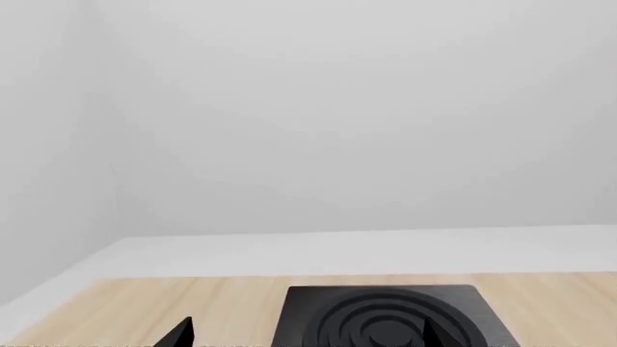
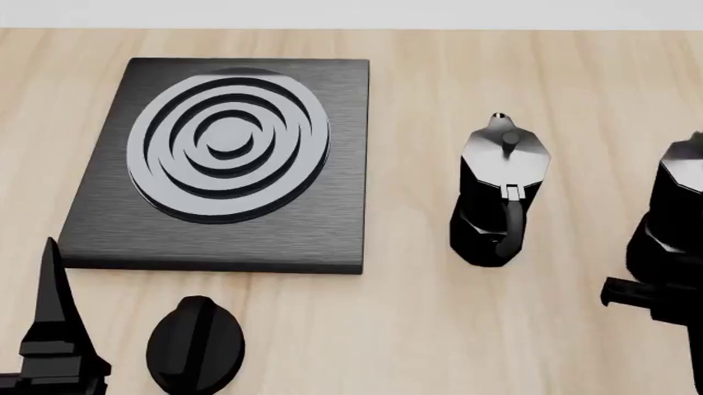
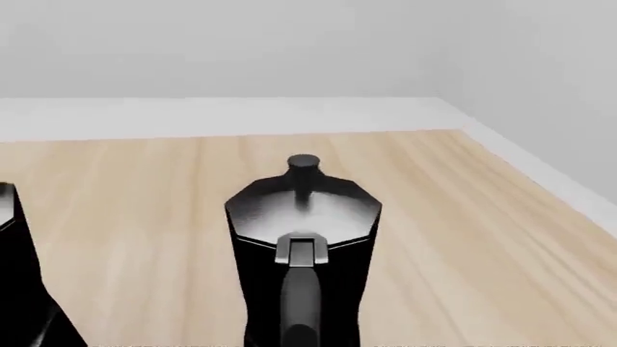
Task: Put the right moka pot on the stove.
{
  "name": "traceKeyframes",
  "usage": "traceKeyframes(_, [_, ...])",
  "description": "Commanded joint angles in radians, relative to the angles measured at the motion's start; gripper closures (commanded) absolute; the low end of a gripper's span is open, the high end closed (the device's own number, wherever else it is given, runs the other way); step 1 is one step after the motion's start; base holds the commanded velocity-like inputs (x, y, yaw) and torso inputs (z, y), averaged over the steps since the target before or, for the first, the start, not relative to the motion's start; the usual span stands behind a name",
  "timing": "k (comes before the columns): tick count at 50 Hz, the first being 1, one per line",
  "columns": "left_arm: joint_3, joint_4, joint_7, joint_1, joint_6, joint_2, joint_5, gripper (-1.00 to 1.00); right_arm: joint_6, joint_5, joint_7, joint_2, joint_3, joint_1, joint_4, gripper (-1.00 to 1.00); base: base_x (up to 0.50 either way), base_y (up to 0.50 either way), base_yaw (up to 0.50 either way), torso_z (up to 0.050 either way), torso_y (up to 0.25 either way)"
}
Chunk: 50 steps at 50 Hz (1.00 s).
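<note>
On the pale wooden table (image 2: 439, 329), we see the right moka pot (image 2: 676, 222) upright, well to the right of the stove (image 2: 225, 164), beyond the other moka pot (image 2: 500, 193). In our right wrist view it is black, faceted and glossy-lidded, its handle (image 3: 300, 296) towards the camera. A black dial knob (image 2: 196, 344) lies near the stove's front edge. We cannot tell either pincer's state.

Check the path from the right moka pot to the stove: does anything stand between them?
Yes. The other moka pot stands upright on the table between the right moka pot at the head view's right edge and the stove. A straight carry would have to pass over or around it.
</note>
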Motion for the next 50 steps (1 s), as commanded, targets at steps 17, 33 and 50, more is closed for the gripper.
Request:
traceKeyframes(17, [0.008,-0.004,-0.006,-0.001,0.001,-0.007,0.001,-1.00,0.005,0.100,0.062,0.058,0.184,-0.382,-0.503,1.00,0.00,0.00,0.00,0.000,0.000])
traceKeyframes(33, [0.015,-0.010,-0.009,-0.006,0.002,-0.010,0.003,-1.00,-0.056,0.089,0.073,0.057,0.253,-0.579,-0.677,1.00,0.00,0.00,0.00,0.000,0.001])
traceKeyframes(50, [0.020,-0.014,-0.014,-0.004,0.005,-0.013,0.006,-1.00,-0.080,0.115,0.076,0.067,0.324,-0.731,-0.891,1.00,0.00,0.00,0.00,0.000,0.001])
